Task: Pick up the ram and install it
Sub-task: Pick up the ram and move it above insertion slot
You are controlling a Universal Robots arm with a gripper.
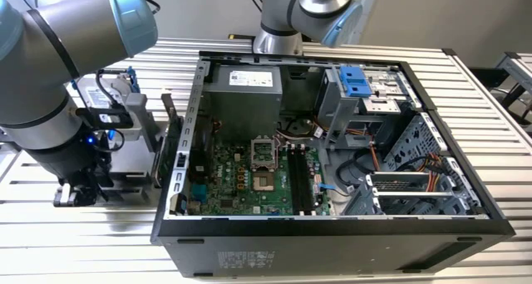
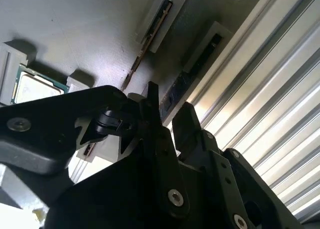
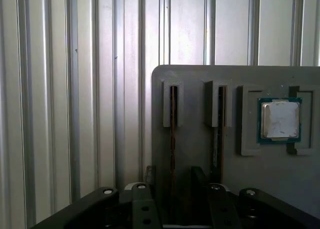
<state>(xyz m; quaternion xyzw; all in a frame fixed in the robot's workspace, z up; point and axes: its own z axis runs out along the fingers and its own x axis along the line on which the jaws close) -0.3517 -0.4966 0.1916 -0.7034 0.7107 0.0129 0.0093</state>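
Two thin ram sticks stand on edge in slots of a grey holder plate (image 3: pixel 195 119): a brownish-edged one (image 3: pixel 173 124) (image 2: pixel 144 46) and a darker one (image 3: pixel 218 124) (image 2: pixel 200 56). My gripper (image 3: pixel 173 173) (image 2: pixel 169 100) hangs over their near ends, open, its fingers (image 3: pixel 150 175) apart. In the first wrist view the brownish stick runs between the fingers. In the second wrist view the darker stick points into the gap, so I cannot tell which one they straddle. In the exterior view my gripper (image 1: pixel 79 194) is low over the holder, at the case's left.
A processor chip (image 3: pixel 280 120) lies in a pocket of the same plate. The open computer case (image 1: pixel 332 225) lies on the ribbed metal table (image 1: pixel 83 246), with black memory slots (image 1: pixel 301 178) on its green motherboard (image 1: pixel 241 184). A second arm's base (image 1: pixel 283 35) stands behind the case.
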